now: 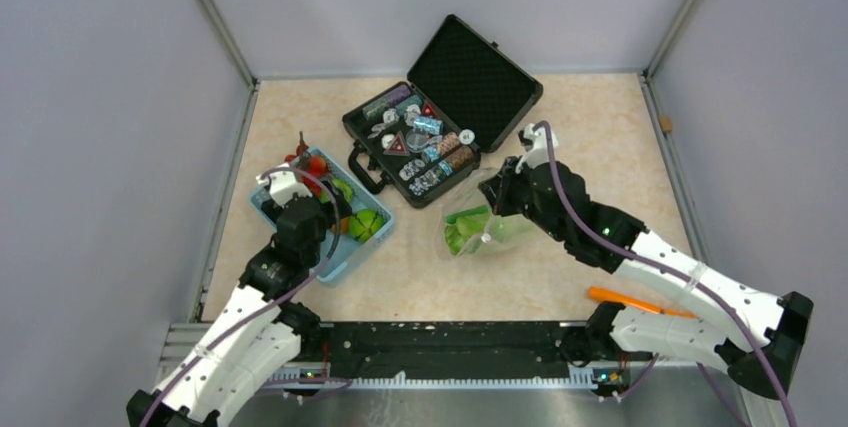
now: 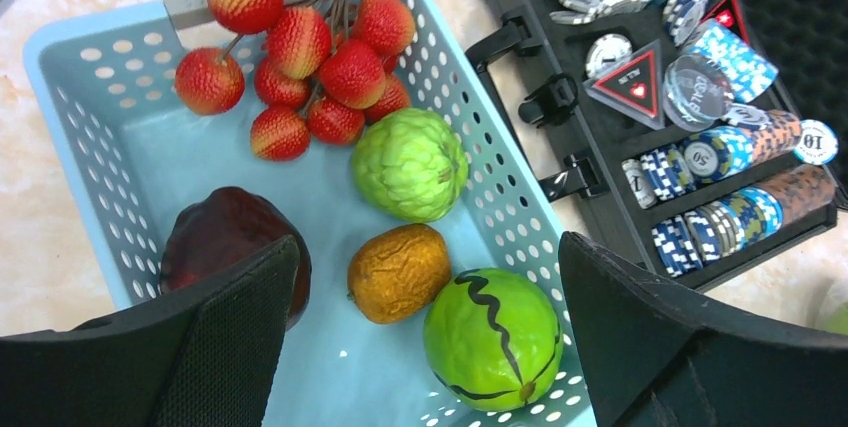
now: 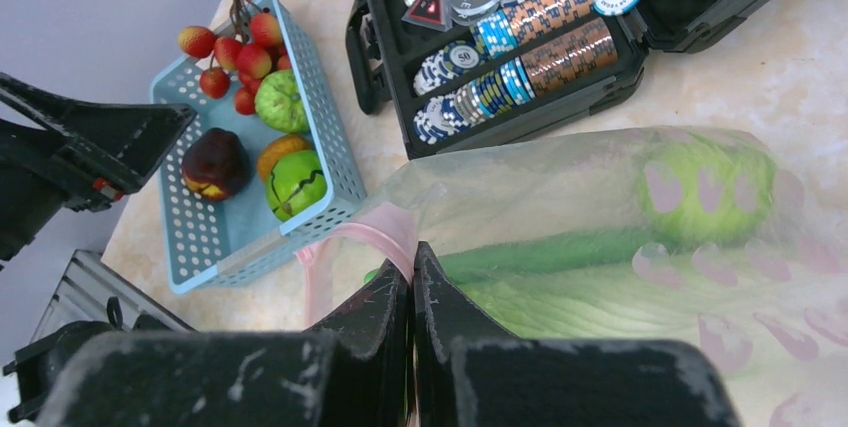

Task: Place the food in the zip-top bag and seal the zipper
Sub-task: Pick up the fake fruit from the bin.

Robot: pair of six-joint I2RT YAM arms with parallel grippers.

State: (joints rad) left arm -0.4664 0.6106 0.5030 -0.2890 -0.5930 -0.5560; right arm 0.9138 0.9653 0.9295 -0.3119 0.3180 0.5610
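Observation:
The zip-top bag (image 1: 487, 229) lies mid-table with a long green cucumber (image 3: 540, 252), a white-green vegetable (image 3: 610, 297) and a green leafy ball (image 3: 705, 187) inside. My right gripper (image 3: 412, 252) is shut on the pink zipper (image 3: 375, 232) at the bag's mouth, holding it up. My left gripper (image 2: 428, 247) hangs open over the light blue basket (image 2: 90, 97). Below its spread fingers lie an orange (image 2: 398, 272) and a green striped ball (image 2: 492, 339). A dark purple piece (image 2: 225, 237), a bumpy green fruit (image 2: 410, 164) and red lychees (image 2: 310, 67) also sit in the basket.
An open black case (image 1: 440, 127) with chips stands behind the bag, close to the basket's right wall. An orange tool (image 1: 640, 302) lies by the right arm's base. Grey walls close in the table on three sides.

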